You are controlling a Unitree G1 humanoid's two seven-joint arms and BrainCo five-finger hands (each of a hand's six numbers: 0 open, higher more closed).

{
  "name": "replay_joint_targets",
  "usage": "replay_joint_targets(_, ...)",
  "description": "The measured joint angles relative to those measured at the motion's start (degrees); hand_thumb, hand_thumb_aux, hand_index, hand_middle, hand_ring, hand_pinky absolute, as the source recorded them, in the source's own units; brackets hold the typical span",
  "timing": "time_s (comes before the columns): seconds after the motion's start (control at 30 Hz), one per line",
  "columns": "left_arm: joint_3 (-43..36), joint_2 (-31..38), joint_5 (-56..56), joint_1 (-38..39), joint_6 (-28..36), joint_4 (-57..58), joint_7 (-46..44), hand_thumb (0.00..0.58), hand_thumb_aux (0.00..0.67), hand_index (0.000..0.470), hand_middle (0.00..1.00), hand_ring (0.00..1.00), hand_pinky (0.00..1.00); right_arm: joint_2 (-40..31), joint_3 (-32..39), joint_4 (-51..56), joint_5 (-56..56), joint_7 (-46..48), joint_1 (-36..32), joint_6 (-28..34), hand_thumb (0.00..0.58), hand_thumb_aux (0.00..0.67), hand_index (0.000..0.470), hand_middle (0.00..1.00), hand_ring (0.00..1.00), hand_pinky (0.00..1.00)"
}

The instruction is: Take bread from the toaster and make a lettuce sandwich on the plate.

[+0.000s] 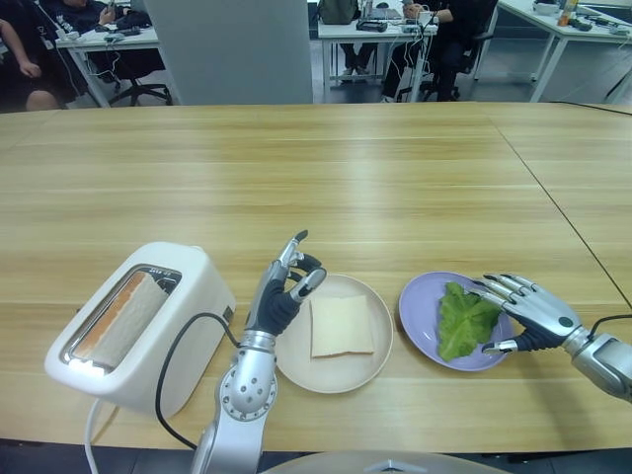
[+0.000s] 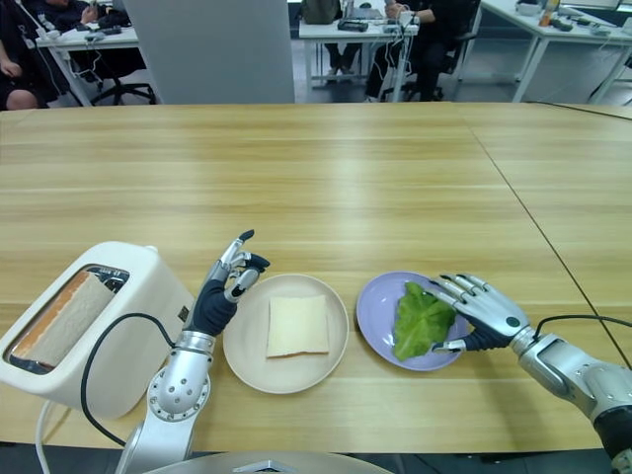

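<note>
Toaster (image 1: 183, 326): white, at the near left of the bench (image 1: 316, 178), its slot running from near-left to far-right.
Bread in toaster (image 1: 120, 318): one slice standing on edge in the slot, its long axis along the slot.
Beige plate (image 1: 334, 377): just right of the toaster, near edge of the bench.
Bread on plate (image 1: 341, 325): one near-square slice lying flat in the middle, its sides running near to far.
Purple plate (image 1: 419, 314): just right of the beige plate.
Lettuce (image 1: 462, 320): one leaf lying on the purple plate, its long axis near to far.
Left robot hand (image 1: 283, 289): raised upright on its forearm at the beige plate's left rim, fingers pointing up and away, loosely released, holding nothing.
Right robot hand (image 1: 525, 304): coming in low from the right, palm down, fingers stretched leftward over the purple plate's right rim, tips touching the lettuce, not clenched around it.
</note>
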Motion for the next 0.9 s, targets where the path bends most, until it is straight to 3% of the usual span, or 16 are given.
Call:
replay_joint_targets(0.37,-3.1,-2.4,1.9,3.5,0.0,-1.0,1.1,0.0,0.0,0.0,0.4,0.4,0.4,0.0,6.3,7.5,-2.3,-3.1,-6.3,0.6,0.0,0.0,0.0,0.0,0.0,0.0)
replay_joint_targets(0.7,-3.8,-2.9,2.9,4.8,0.0,-1.4,1.8,0.0,0.0,0.0,0.39,0.39,0.39,2.9,8.7,11.0,-2.5,-2.0,-8.5,8.0,0.0,0.0,0.0,0.0,0.0,0.0)
replay_joint_targets(0.73,-3.8,-2.9,3.0,4.8,0.0,-1.4,1.8,0.0,0.0,0.0,0.39,0.39,0.39,2.9,9.0,11.0,-2.6,-1.8,-8.7,8.5,0.096,0.058,0.04,0.0,0.0,0.0)
replay_joint_targets(0.77,-3.8,-2.9,3.0,4.8,0.0,-1.4,1.8,0.0,0.0,0.0,0.39,0.39,0.39,2.9,9.4,11.1,-2.6,-1.7,-8.9,8.9,0.31,0.213,0.146,0.0,0.0,0.0)
replay_joint_targets(0.8,-3.8,-2.9,3.0,4.8,0.0,-1.4,1.8,0.0,0.0,0.0,0.39,0.39,0.39,2.9,9.7,11.1,-2.7,-1.7,-9.0,9.2,0.31,0.213,0.146,0.0,0.0,0.0)
replay_joint_targets(0.83,-3.8,-2.9,3.1,4.7,0.0,-1.4,1.8,0.0,0.0,0.0,0.39,0.39,0.39,2.9,10.2,11.2,-2.8,-1.6,-9.3,9.7,0.494,0.413,0.283,0.0,0.0,0.0)
replay_joint_targets(0.9,-3.9,-2.9,3.4,4.7,0.0,-1.5,1.8,0.0,0.0,0.0,0.39,0.39,0.39,2.9,10.4,11.0,-2.8,-1.6,-9.5,10.4,0.516,0.447,0.307,0.0,0.0,0.0)
